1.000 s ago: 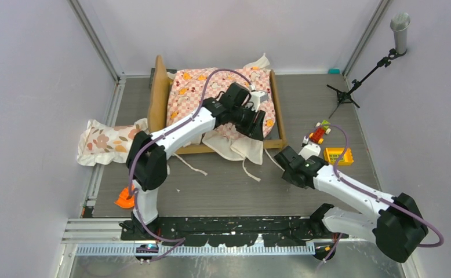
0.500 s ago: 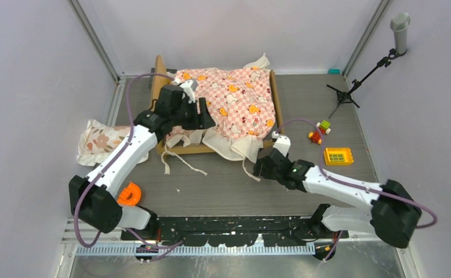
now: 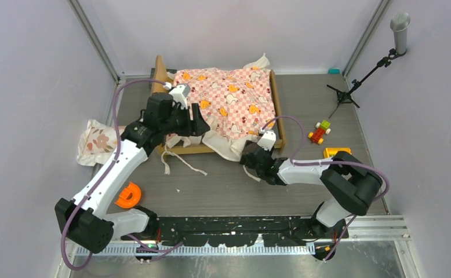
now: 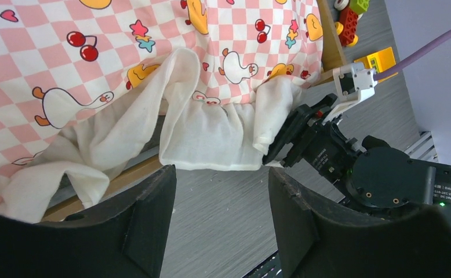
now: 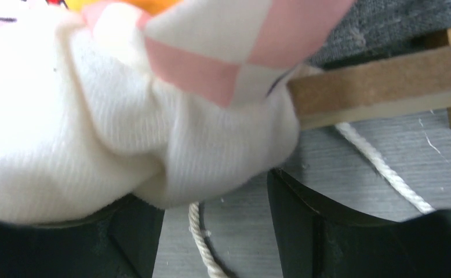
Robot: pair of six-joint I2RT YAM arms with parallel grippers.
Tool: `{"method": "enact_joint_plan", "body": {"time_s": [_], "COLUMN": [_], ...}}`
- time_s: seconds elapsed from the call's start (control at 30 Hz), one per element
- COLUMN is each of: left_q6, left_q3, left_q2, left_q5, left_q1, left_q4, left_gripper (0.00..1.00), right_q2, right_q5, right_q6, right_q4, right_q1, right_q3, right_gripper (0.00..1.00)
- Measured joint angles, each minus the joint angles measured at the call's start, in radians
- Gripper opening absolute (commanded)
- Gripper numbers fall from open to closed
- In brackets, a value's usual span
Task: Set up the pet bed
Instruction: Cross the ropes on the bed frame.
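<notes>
The pet bed (image 3: 160, 74) stands at the back middle, its tan frame mostly under the pink-checkered sheet (image 3: 235, 98). The sheet's white ruffle (image 3: 235, 147) hangs over the front rail. My left gripper (image 3: 197, 125) is open and empty above the bed's front left part; in the left wrist view it (image 4: 220, 179) hovers over bare table just before the ruffle (image 4: 211, 133). My right gripper (image 3: 248, 155) is open at the front rail. In the right wrist view its jaws (image 5: 211, 197) stand apart with the ruffle (image 5: 124, 139) bulging between them, beside the wooden rail (image 5: 379, 87) and grey mattress (image 5: 408, 23).
A floral pillow (image 3: 98, 142) lies left of the bed. An orange ring (image 3: 129, 195) sits near the left arm. Toy bricks (image 3: 320, 132), a yellow block (image 3: 334, 152) and a microphone stand (image 3: 356, 84) are on the right. White cords (image 3: 179, 165) trail on the table.
My left arm swung from over the bed's right part to its front left. My right arm moved left from near the toys up to the ruffle at the front rail.
</notes>
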Motion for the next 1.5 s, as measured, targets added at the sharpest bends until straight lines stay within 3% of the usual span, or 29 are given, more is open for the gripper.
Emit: {"method": "enact_joint_plan", "body": {"time_s": [0.07, 0.27, 0.47, 0.8, 1.1, 1.2, 1.33, 1.5], "left_q6": [0.000, 0.000, 0.002, 0.010, 0.010, 0.010, 0.011, 0.017], "left_q3": [-0.008, -0.023, -0.042, -0.051, -0.053, -0.056, -0.070, -0.088], "left_q2": [0.000, 0.001, 0.000, 0.012, 0.025, 0.034, 0.047, 0.049], "left_q5": [0.003, 0.011, 0.020, 0.043, 0.064, 0.069, 0.069, 0.067], "left_q1": [0.000, 0.000, 0.000, 0.000, 0.000, 0.000, 0.000, 0.000], "left_q4": [-0.001, 0.000, 0.003, 0.007, 0.016, 0.021, 0.023, 0.023], "left_gripper": [0.61, 0.61, 0.60, 0.59, 0.58, 0.58, 0.58, 0.58], "right_q2": [0.022, 0.078, 0.069, -0.216, -0.262, -0.259, -0.239, -0.241], "right_q5": [0.019, 0.071, 0.135, 0.223, 0.153, 0.127, 0.110, 0.089], "right_q6": [-0.003, -0.024, -0.012, 0.037, -0.006, -0.038, -0.077, -0.117], "right_q4": [0.037, 0.137, 0.072, -0.304, -0.550, -0.582, -0.612, -0.678], "right_q1": [0.000, 0.001, -0.001, -0.073, -0.278, -0.314, -0.325, -0.328], "right_q3": [0.000, 0.003, 0.013, 0.021, 0.081, 0.096, 0.123, 0.148], "right_gripper": [0.59, 0.16, 0.01, 0.01, 0.01, 0.10, 0.37, 0.51]}}
